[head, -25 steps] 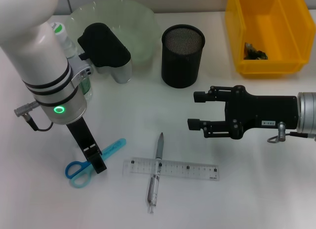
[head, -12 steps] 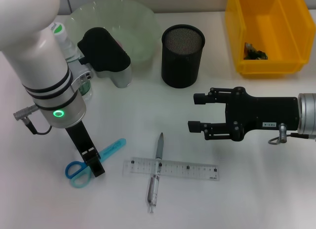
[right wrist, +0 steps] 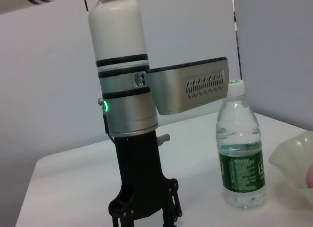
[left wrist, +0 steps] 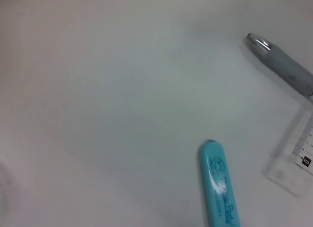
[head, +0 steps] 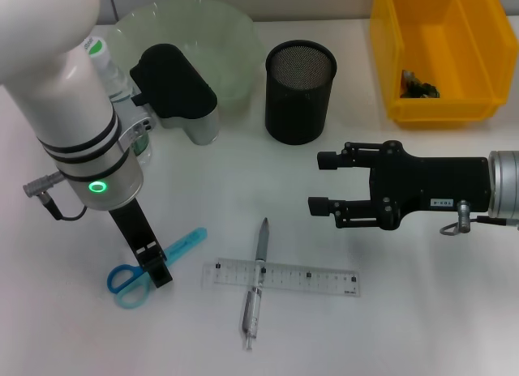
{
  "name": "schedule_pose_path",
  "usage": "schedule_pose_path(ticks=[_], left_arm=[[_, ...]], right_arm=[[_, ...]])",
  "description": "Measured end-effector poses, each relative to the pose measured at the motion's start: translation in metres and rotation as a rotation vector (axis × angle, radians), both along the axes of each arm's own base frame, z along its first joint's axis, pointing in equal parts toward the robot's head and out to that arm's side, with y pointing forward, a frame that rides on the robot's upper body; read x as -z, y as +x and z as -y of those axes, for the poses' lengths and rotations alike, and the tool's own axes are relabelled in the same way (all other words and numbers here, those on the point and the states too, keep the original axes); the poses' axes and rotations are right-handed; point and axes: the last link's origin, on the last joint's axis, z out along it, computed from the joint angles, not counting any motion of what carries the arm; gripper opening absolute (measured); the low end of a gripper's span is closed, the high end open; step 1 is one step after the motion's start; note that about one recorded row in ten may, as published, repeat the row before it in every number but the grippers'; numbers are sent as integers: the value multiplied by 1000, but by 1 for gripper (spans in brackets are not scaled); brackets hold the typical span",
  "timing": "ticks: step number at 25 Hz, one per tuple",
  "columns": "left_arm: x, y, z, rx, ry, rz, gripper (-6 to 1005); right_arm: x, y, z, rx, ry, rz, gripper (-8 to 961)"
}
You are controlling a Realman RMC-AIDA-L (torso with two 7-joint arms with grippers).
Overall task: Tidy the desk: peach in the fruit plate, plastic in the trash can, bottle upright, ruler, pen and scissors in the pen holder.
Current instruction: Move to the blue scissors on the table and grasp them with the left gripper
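Note:
Blue scissors [head: 130,280] lie flat at the front left, their blade tip [left wrist: 218,188] close under the left wrist camera. My left gripper [head: 156,267] reaches down onto them just ahead of the handles. A grey pen [head: 257,277] lies across a clear ruler [head: 280,277] at the front centre. The black mesh pen holder [head: 300,91] stands behind them. The bottle [right wrist: 241,147] stands upright beside the pale green fruit plate [head: 231,36], where a pinkish patch [right wrist: 309,175] shows. My right gripper [head: 321,182] hovers open right of centre, holding nothing.
A yellow bin [head: 442,108] at the back right holds a small dark crumpled piece [head: 418,84]. The left arm's bulky white forearm [head: 73,108] covers much of the left side and part of the plate.
The left arm's wrist has shifted slightly while its gripper stays at the scissors. The scissors, pen, ruler and right arm have not moved.

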Motion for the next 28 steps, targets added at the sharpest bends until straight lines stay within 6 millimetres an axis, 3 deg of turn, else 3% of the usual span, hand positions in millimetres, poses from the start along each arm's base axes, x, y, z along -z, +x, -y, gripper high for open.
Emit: schedule_pose_path(ticks=[4,9,12,28], left_arm=[[0,0,0,0,0,-1,763],[0,-2,1,-4,3,-1,620],[1,-3,2,-4,1,-3,585],[0,2,1,17,8,3,586]], right_arm=[[0,0,0,-1,0,0,729],[0,0,0,-2,1,0,728],[-1,0,-1,-2,1,1,728],[-1,-1,-1,-1,-1,1,729]])
